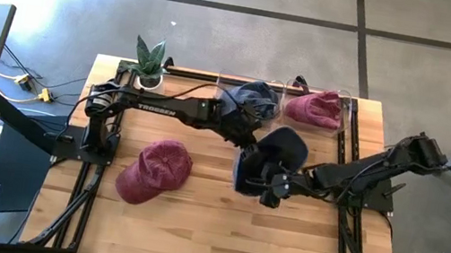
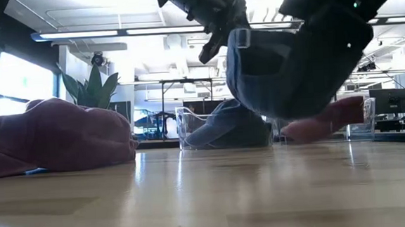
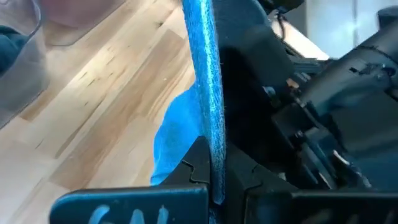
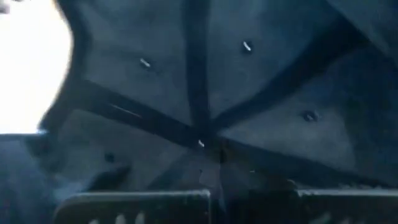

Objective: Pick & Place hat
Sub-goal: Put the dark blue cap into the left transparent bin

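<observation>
Navy cap [image 1: 281,149] soft, light, floppy; left gripper [image 1: 248,156] clamped on back rim by strap buckle; right gripper [image 1: 272,188] pinching crown rim; lifted clear of table [image 1: 217,234]; stiff brim best hold.

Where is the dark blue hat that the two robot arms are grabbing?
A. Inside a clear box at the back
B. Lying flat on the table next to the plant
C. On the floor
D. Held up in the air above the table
D. In the low view the dark blue hat hangs clear of the wooden table, pinched by the left gripper and the right gripper.
</observation>
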